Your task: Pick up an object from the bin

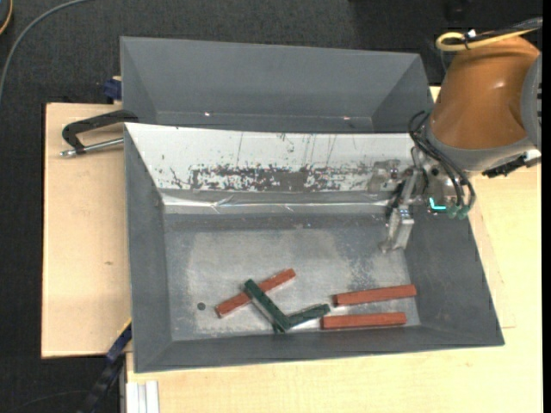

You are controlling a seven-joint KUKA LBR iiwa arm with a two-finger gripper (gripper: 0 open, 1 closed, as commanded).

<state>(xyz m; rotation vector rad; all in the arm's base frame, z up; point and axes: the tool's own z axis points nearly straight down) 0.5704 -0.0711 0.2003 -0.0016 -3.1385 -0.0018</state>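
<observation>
The tool [397, 231] is hanging low inside the grey metal bin [284, 241], close to the right wall and near the back slope. The rounded orange cover [482, 93] of the arm is sitting above the right rim. Whether the tool is apart or together, I cannot tell from here. Under it the floor is lying bare, dull and speckled, with open room running left across the whole middle. The back wall is showing scuffed, scratched metal.

Everything loose is crowding the front edge. Nearest the tool, well in front of it, two flat red bars are lying almost parallel and just apart: the upper red bar [374, 295] and the lower red bar [363, 321]. The short green bar [306, 315] is reaching toward the lower one's left end. Further left, the long green bar [263, 305] is crossing the tilted red bar [255, 292], making an X. All five are slim, straight-edged sticks, and the tool is touching none of them.
</observation>
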